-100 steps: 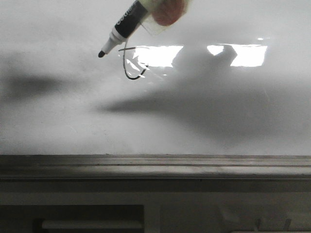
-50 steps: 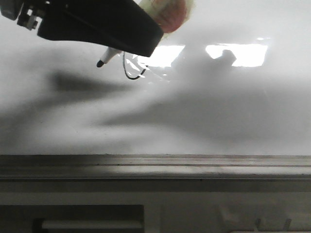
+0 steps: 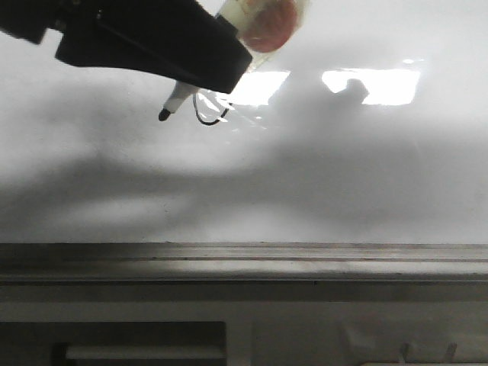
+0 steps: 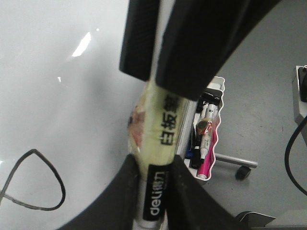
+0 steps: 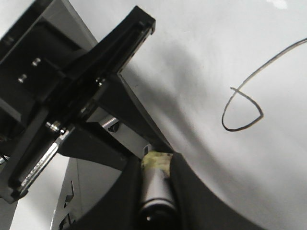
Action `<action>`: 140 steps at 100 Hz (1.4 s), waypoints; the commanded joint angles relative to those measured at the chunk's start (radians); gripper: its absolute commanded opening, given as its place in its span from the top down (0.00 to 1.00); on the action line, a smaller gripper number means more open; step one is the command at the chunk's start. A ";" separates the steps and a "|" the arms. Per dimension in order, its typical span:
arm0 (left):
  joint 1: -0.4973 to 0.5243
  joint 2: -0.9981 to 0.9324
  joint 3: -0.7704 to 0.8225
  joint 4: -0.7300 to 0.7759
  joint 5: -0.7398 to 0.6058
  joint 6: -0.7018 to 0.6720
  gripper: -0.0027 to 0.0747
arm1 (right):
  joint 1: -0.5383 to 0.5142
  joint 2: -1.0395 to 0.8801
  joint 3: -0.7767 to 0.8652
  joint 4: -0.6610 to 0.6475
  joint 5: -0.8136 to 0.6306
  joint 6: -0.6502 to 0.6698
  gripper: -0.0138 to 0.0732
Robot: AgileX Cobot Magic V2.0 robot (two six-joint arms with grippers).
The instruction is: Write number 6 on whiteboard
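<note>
The whiteboard (image 3: 343,191) fills the front view, and the number 6 (image 3: 207,116) is a thin black hooked stroke near its top; the stroke also shows in the wrist views (image 4: 43,191) (image 5: 242,112). A black-tipped marker pen (image 3: 163,115) points down-left, its tip just left of the stroke and off the line. My left gripper (image 3: 221,72) reaches in from the upper left and is shut on the marker's black label (image 4: 156,196). My right gripper (image 5: 156,191) is shut on the marker's tape-wrapped rear end (image 5: 156,160); its black fingers (image 4: 192,48) show in the left wrist view.
A grey metal tray (image 3: 244,263) runs along the board's lower edge. Two bright light glares (image 3: 374,85) lie on the board at upper right. Beside the board stands a white wheeled cart (image 4: 218,88) with pens, and a black cable (image 4: 290,153) lies on the grey floor.
My left gripper came in from the upper left and now covers the marker's barrel. The marker tip has dropped lower beside the stroke. The drawn stroke looks unchanged.
</note>
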 commanded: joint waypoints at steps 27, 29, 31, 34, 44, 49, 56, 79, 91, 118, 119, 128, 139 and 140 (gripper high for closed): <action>0.004 -0.098 0.012 -0.056 -0.179 -0.145 0.99 | -0.084 -0.045 -0.034 0.022 -0.017 -0.010 0.33; 0.006 -0.113 0.019 -0.058 -0.192 -0.163 0.99 | -0.098 -0.052 -0.034 0.020 -0.017 -0.010 0.33; 0.006 -0.127 0.030 -0.060 -0.214 -0.182 0.99 | -0.113 -0.059 -0.034 0.016 -0.017 -0.010 0.33; 0.006 -0.148 0.050 -0.063 -0.260 -0.210 0.99 | -0.134 -0.068 -0.032 0.014 -0.017 -0.010 0.33; 0.006 -0.227 0.121 -0.171 -0.430 -0.273 0.99 | -0.207 -0.101 -0.030 0.011 -0.009 -0.010 0.33; 0.006 -0.257 0.147 -0.267 -0.496 -0.274 0.99 | -0.225 -0.113 -0.030 0.011 -0.002 -0.010 0.33; 0.006 -0.285 0.179 -0.408 -0.593 -0.274 0.99 | -0.235 -0.123 -0.030 0.011 0.006 -0.010 0.33; 0.008 -0.237 0.194 -0.488 -0.639 -0.274 0.99 | -0.235 -0.123 -0.030 0.013 0.013 -0.010 0.33; 0.013 -0.189 0.194 -0.529 -0.692 -0.275 0.99 | -0.235 -0.123 -0.030 0.013 0.021 -0.010 0.33; 0.013 -0.167 0.194 -0.479 -0.707 -0.275 0.99 | -0.235 -0.123 -0.030 0.013 0.035 -0.010 0.33; 0.013 -0.167 0.194 -0.475 -0.707 -0.275 0.99 | -0.235 -0.123 -0.030 0.013 0.035 -0.010 0.33; 0.013 -0.167 0.194 -0.468 -0.705 -0.275 0.99 | -0.235 -0.123 -0.030 0.013 0.035 -0.010 0.33; 0.013 -0.167 0.194 -0.468 -0.705 -0.275 0.99 | -0.235 -0.123 -0.030 0.013 0.035 -0.010 0.33; 0.013 -0.167 0.194 -0.468 -0.705 -0.275 0.99 | -0.235 -0.123 -0.030 0.013 0.035 -0.010 0.33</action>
